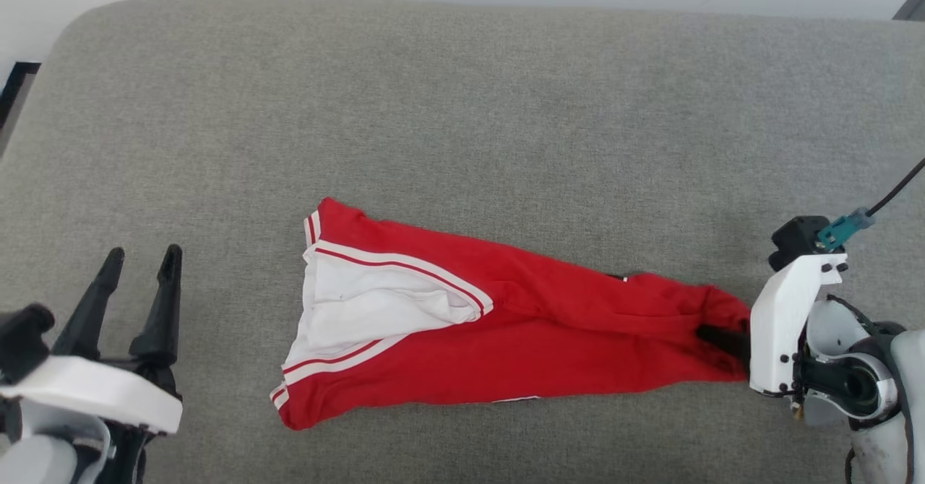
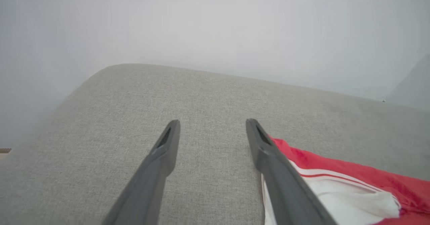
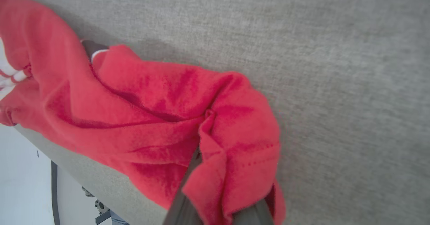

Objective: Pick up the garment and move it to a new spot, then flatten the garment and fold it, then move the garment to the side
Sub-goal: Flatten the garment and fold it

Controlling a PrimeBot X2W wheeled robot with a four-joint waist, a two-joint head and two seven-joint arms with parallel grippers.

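The right gripper (image 1: 717, 339) was clamped on one bunched end of the garment (image 1: 506, 325), red cloth gathered between and over its two dark fingers (image 3: 181, 208) in the right wrist view. From that grip the jersey lay stretched across the grey upholstered surface (image 1: 462, 108) toward the left gripper (image 1: 143, 253), widening to a white panel (image 1: 376, 310) with red-and-white striped trim at the end farthest from the holding hand. A dark, white-edged mark (image 3: 92, 47) peeked from a fold ahead of the right gripper, too little of it showing to read. The left gripper held its fingers wide apart over bare fabric, touching nothing, with the garment's (image 2: 336, 171) striped corner just beside its right finger (image 2: 268, 158). Ahead of its fingertips, open cushion ran to a rounded far edge (image 2: 111, 67) against a pale wall. In the right wrist view the near edge of the surface (image 3: 100, 171) ran just beneath the garment's (image 3: 151, 117) drooping folds. A black cable with a teal connector (image 1: 842, 230) rose from the right wrist.
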